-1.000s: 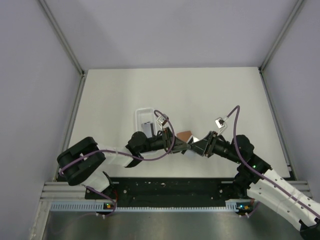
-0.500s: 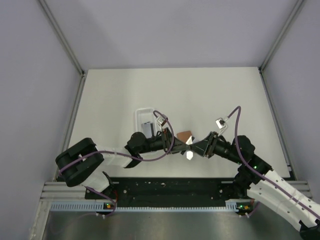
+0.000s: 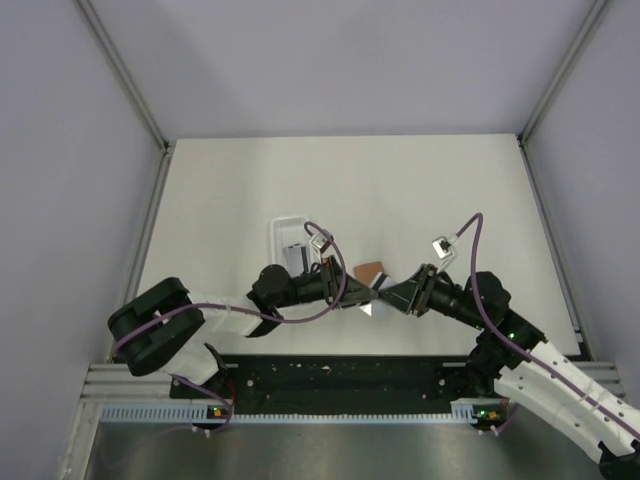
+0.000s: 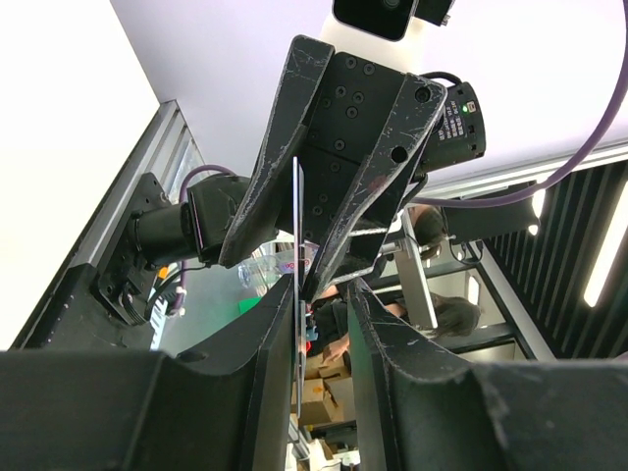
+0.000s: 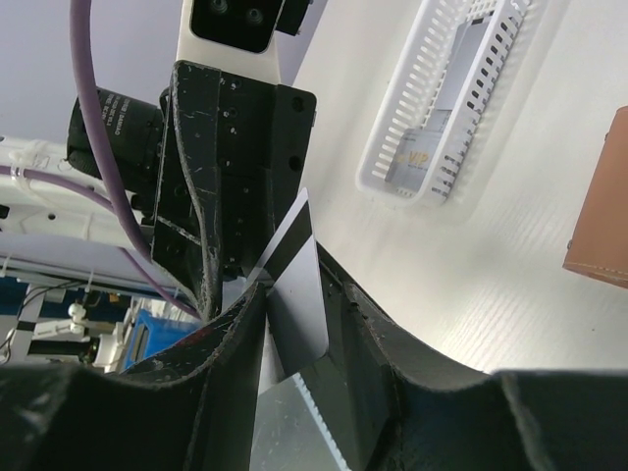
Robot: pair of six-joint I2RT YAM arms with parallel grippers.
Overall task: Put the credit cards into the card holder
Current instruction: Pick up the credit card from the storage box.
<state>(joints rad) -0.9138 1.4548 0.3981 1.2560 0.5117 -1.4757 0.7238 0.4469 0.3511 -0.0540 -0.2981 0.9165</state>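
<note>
The card [image 5: 297,316] hangs above the near part of the table [image 3: 450,190], where my two claws meet tip to tip. My right claw [image 5: 294,290] is part open, not clamped flat on it, with a gap beside the card. In my left claw [image 4: 322,287] the card shows edge-on against one jaw with a gap beside it, so I cannot tell whether that claw is clamped. The holder [image 3: 370,270] lies just beyond, partly hidden from above and cut off in the right wrist view. The tray [image 3: 278,228] holds more cards [image 5: 437,123]; the print on one reads 'VIP'.
</note>
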